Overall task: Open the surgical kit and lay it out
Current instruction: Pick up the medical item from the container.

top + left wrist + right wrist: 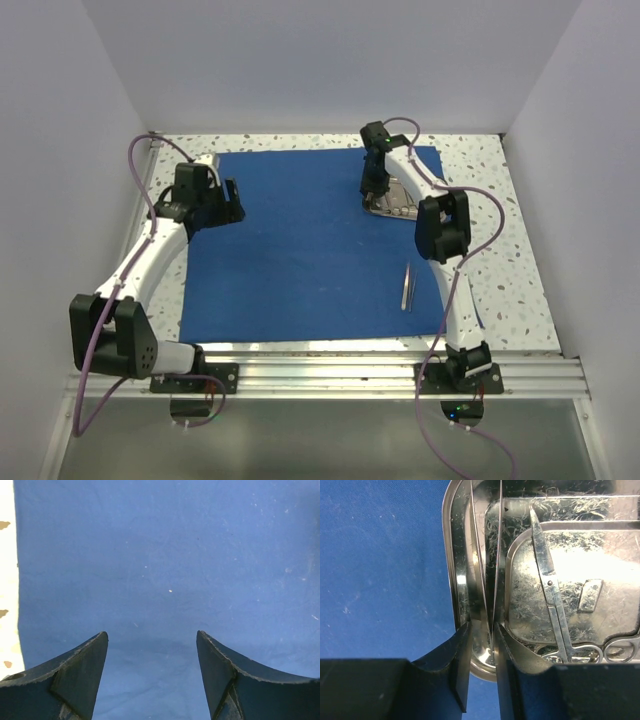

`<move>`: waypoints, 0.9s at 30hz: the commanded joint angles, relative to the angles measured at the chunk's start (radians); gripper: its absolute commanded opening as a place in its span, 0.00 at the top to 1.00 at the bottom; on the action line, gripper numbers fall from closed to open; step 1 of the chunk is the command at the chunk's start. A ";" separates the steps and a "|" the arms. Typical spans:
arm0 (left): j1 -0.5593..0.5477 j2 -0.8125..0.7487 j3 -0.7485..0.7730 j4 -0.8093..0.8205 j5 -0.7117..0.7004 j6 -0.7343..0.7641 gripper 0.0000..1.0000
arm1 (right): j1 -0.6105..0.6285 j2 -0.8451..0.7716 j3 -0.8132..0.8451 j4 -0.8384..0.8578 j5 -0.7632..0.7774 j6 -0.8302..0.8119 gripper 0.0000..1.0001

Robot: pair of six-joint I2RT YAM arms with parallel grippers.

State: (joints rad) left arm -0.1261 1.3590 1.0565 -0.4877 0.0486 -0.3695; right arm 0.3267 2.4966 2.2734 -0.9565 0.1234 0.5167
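The royal-blue cloth (300, 245) lies spread flat on the table. The steel tray (392, 200) sits on its far right part. My right gripper (374, 190) reaches down into the tray's near end (451, 555). Its jaws stand narrowly apart (481, 626) around the joined end of slim silver forceps (490, 580); the right finger touches them and a small gap shows at the left finger. Scissors (551, 595) lie in the tray beside them. Silver tweezers (406, 288) lie on the cloth at the front right. My left gripper (236, 203) hangs open and empty over the cloth (165, 570) near its left edge.
White walls close in the table on the left, back and right. The speckled tabletop (510, 250) shows right of the cloth and as a strip on the left (7, 580). A metal rail (330, 370) runs along the near edge.
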 commanded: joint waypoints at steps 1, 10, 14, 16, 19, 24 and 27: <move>0.025 0.003 0.040 0.001 -0.001 0.052 0.25 | 0.009 0.041 0.021 -0.059 0.061 0.019 0.73; 0.029 0.035 0.048 0.009 0.025 0.055 0.26 | 0.014 0.059 0.011 -0.080 0.074 0.029 0.98; 0.029 0.040 0.048 0.014 0.040 0.050 0.26 | 0.014 0.022 0.002 -0.082 0.071 0.020 1.00; 0.029 0.038 0.048 0.017 0.046 0.047 0.26 | 0.014 -0.004 -0.002 -0.065 0.047 0.013 1.00; 0.028 0.040 0.045 0.020 0.059 0.040 0.26 | 0.014 -0.079 -0.006 -0.042 0.029 -0.010 1.00; 0.029 0.040 0.046 0.021 0.071 0.029 0.21 | 0.014 -0.316 -0.181 -0.005 0.016 -0.029 1.00; 0.025 0.038 0.046 0.023 0.076 0.017 0.14 | 0.015 -0.462 -0.423 0.042 0.007 -0.015 1.00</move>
State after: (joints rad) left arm -0.1040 1.3949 1.0679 -0.4862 0.0978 -0.3481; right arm 0.3370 2.2337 1.9697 -0.9459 0.1452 0.5072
